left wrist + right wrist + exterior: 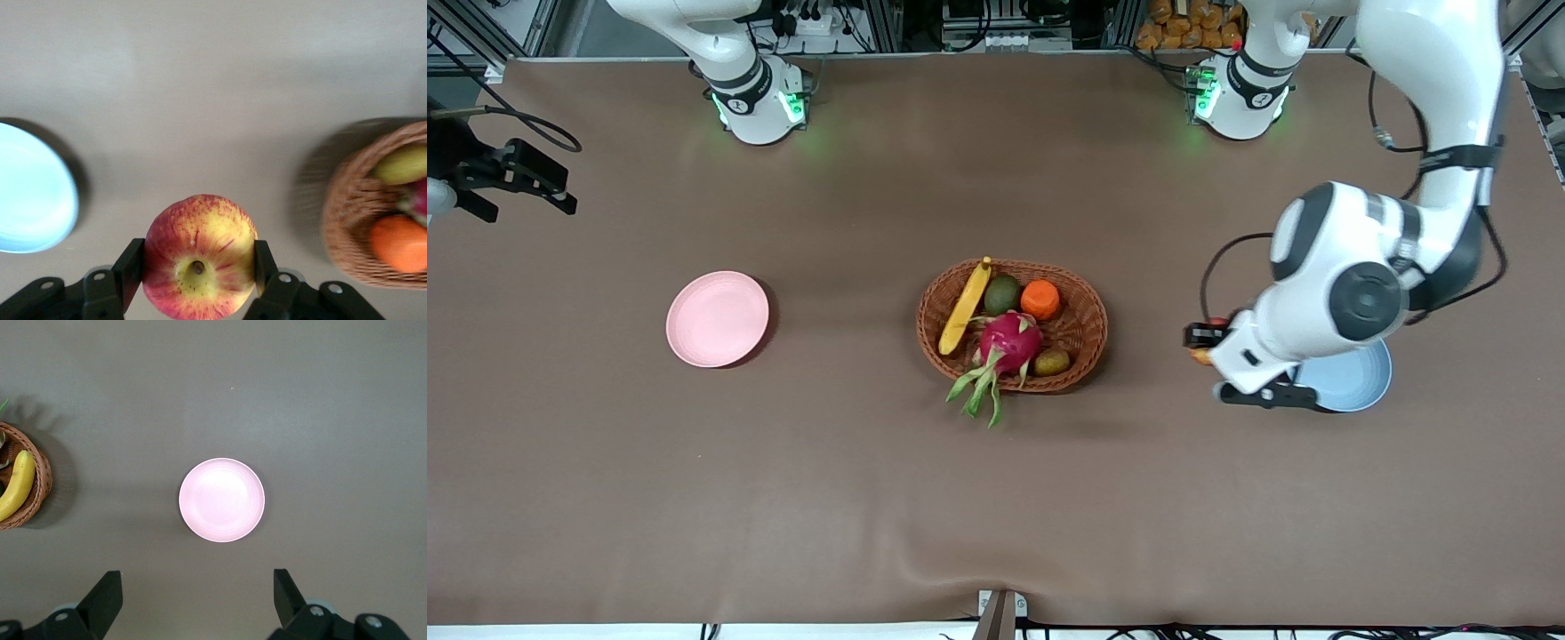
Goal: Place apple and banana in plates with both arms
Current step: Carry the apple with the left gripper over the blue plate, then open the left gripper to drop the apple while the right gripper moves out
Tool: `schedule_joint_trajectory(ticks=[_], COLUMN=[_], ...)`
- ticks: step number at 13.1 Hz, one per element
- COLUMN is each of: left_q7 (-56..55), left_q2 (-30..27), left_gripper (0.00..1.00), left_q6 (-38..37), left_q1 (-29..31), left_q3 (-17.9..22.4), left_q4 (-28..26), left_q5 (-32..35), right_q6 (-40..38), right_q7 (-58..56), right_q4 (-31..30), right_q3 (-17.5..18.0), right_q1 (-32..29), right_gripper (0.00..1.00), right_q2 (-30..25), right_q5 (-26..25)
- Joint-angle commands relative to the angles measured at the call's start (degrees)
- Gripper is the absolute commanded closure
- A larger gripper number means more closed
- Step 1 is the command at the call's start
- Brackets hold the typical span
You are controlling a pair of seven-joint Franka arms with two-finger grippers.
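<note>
My left gripper (1205,342) is shut on the red and yellow apple (200,267), one finger (130,267) on each side. It holds the apple above the table between the basket and the light blue plate (1356,384), next to the plate's edge; the arm hides part of that plate. The plate also shows in the left wrist view (30,193). The banana (966,307) lies in the basket (1085,342). The pink plate (718,318) sits empty toward the right arm's end. My right gripper (197,587) is open and empty, high over the table beside the pink plate (221,499).
The brown woven basket also holds a green avocado (1002,293), an orange fruit (1040,299), a magenta dragon fruit (1009,342) and a small brown fruit (1052,361). The right arm's black hand (516,173) shows at the table's edge.
</note>
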Motion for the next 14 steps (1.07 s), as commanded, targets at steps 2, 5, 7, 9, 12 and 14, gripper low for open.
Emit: schedule_joint_trajectory(ticks=[2,5,7,9,12,14], left_q7=[5.8,8.9,13.7,22.3,28.6,29.7], left_q2=[-8.8,-11.3,-10.8,-7.3,-6.2,-4.8], left_gripper=[0.83,0.83,0.83,0.82,0.82,0.78], left_q6=[8.5,16.9,22.1,29.6,30.8,31.3], left_q1=[5.3,9.5,13.4,18.3,22.3,22.8], left_q3=[-0.9,-0.9,-0.9,-0.9,-0.9,-0.9], left_q4=[-15.5,-24.0,-27.3,-29.7,-29.7,-29.8], left_q5=[4.2,8.4,9.3,9.3,9.3,9.5], right_q6=[-0.8,-0.8,-0.7,-0.8,-0.8,-0.8], right_q7=[-0.3,-0.5,-0.6,-0.7,-0.5,-0.7], right_q4=[1.3,1.2,1.2,1.1,1.1,1.1], right_q3=[0.4,0.3,0.3,0.3,0.5,0.7], right_q1=[-0.7,-0.9,-0.4,-0.9,0.3,3.5], right_gripper=[0.0,0.0,0.0,0.0,0.0,0.0], right_q2=[0.4,0.4,0.5,1.2,3.9,6.6], right_q5=[0.9,0.9,0.5,0.5,0.7,0.7])
